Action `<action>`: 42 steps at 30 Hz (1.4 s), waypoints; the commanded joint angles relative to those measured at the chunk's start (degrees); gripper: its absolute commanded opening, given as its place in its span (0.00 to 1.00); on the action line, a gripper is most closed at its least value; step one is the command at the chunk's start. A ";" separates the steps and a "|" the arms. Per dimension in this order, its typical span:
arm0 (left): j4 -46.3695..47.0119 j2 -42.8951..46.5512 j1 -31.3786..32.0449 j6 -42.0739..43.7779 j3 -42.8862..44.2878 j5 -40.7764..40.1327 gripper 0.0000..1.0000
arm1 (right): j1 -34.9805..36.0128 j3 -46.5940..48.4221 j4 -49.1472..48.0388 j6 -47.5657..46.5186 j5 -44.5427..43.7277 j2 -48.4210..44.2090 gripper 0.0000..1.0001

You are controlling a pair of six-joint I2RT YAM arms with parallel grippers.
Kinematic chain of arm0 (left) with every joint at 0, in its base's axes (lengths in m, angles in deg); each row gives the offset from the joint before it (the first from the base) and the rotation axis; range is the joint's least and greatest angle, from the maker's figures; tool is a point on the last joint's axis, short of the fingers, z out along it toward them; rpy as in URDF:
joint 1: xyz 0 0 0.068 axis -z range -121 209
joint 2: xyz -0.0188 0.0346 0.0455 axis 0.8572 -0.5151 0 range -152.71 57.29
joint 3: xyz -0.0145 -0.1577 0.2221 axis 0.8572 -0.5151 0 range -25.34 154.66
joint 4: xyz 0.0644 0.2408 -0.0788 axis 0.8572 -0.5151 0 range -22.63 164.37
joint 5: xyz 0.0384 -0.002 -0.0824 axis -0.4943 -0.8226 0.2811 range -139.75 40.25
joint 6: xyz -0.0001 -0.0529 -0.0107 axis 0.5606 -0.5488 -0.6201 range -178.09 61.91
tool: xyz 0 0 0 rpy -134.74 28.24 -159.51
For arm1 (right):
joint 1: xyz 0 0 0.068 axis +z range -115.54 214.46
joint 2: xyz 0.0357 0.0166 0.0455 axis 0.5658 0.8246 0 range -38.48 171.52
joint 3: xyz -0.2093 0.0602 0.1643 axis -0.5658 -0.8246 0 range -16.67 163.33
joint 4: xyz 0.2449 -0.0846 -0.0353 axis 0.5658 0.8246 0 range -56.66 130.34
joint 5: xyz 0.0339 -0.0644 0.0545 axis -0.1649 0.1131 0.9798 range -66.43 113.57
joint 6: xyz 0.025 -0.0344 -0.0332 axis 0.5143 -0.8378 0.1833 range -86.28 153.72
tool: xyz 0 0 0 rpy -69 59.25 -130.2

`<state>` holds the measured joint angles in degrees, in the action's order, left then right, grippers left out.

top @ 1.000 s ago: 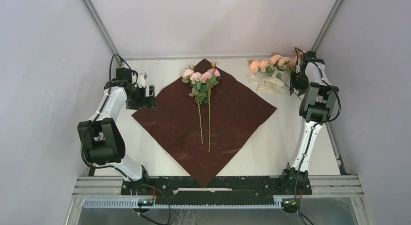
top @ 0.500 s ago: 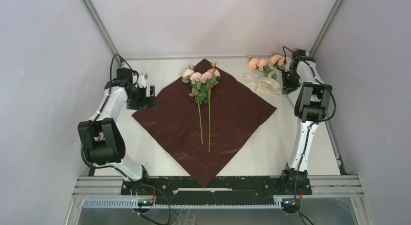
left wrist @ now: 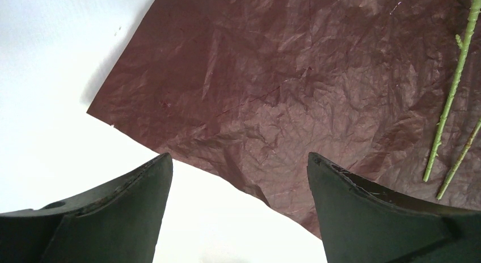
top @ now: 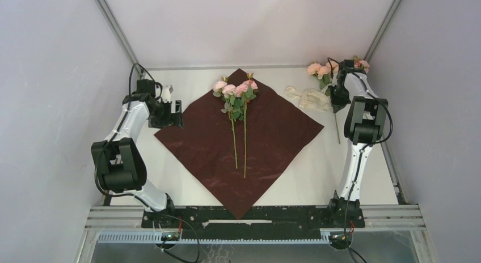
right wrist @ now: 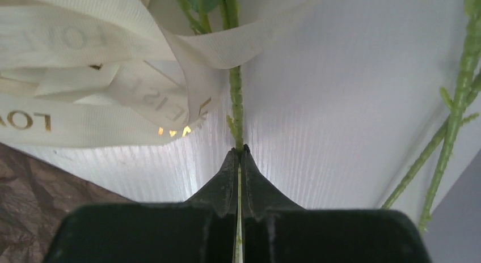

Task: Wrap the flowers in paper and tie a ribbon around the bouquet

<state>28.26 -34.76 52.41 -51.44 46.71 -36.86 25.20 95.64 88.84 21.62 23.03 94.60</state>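
A: Why does the paper (top: pixel 249 161) lie as a diamond?
B: So the flowers (top: pixel 235 93) run corner to corner, ready to roll. The left gripper (left wrist: pixel 238 158) hovers spread above its left edge.
A: Farther back?
B: The right gripper (right wrist: pixel 238 151) pinches 1 more stem (right wrist: pixel 235 98) beside the ribbon (right wrist: pixel 85 113), probably to add it.

Black right gripper (right wrist: pixel 239 155) pinched tight on a thin green flower stem (right wrist: pixel 235 98), cream ribbon (right wrist: pixel 85 64) with gold lettering looped over that stem just beyond the fingertips, white table (right wrist: pixel 340 104) beneath, crinkled dark red paper (right wrist: pixel 34 217) lower left, other stems (right wrist: pixel 454 121) far right.
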 commanded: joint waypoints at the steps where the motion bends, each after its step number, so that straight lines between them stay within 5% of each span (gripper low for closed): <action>1: -0.13 2.33 0.24 1.43 1.26 1.59 0.92 | 0.61 -2.19 -3.38 1.34 -4.63 -10.25 0.00; 16: -0.09 4.24 0.22 1.70 1.16 2.67 0.92 | 6.99 -23.48 -16.26 11.67 -9.43 -42.57 0.00; 23: -0.08 4.25 0.24 1.89 1.16 3.06 0.92 | 13.39 -36.52 -10.47 24.58 -2.99 -43.81 0.00; 27: -0.06 3.98 0.31 1.87 1.16 3.56 0.92 | 10.04 -38.98 -12.04 24.99 -2.38 -42.79 0.00; 33: -0.08 3.78 0.26 1.96 0.99 3.32 0.92 | -2.38 -32.23 -18.13 22.88 5.34 -34.45 0.46; 42: -0.15 2.25 0.26 2.05 1.37 2.30 0.92 | -4.55 -13.05 -9.47 17.38 3.49 -12.73 0.66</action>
<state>27.89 -33.03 52.45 -50.50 46.71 -34.57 19.28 77.91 75.55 41.90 26.86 77.92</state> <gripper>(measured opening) 0.924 0.652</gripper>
